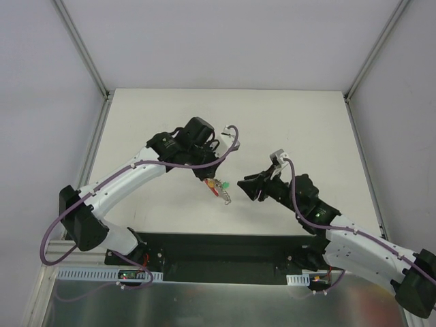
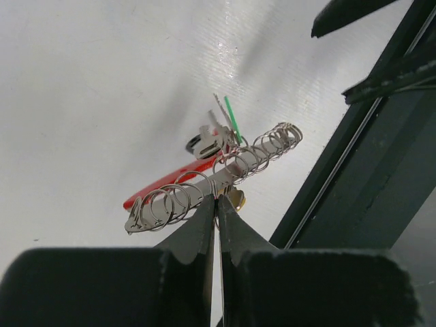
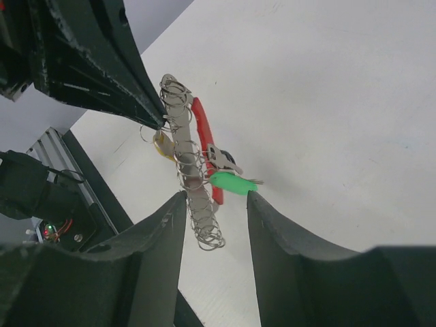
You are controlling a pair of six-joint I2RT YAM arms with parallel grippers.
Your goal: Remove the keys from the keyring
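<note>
The left hand (image 2: 216,203), pressed together, pinches the keyring (image 2: 235,162), keys (image 2: 160,185) dangling above the surface (image 2: 82,82). The right hand (image 3: 216,199) stands spread beside them.

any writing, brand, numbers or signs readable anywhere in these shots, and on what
No text can be read in any view.
keys: the red, green and yellow covers look plain, no print visible.
left gripper and right gripper: plain black fingers, no markings visible.
lit board by the arm base: any print is too small to read.
</note>
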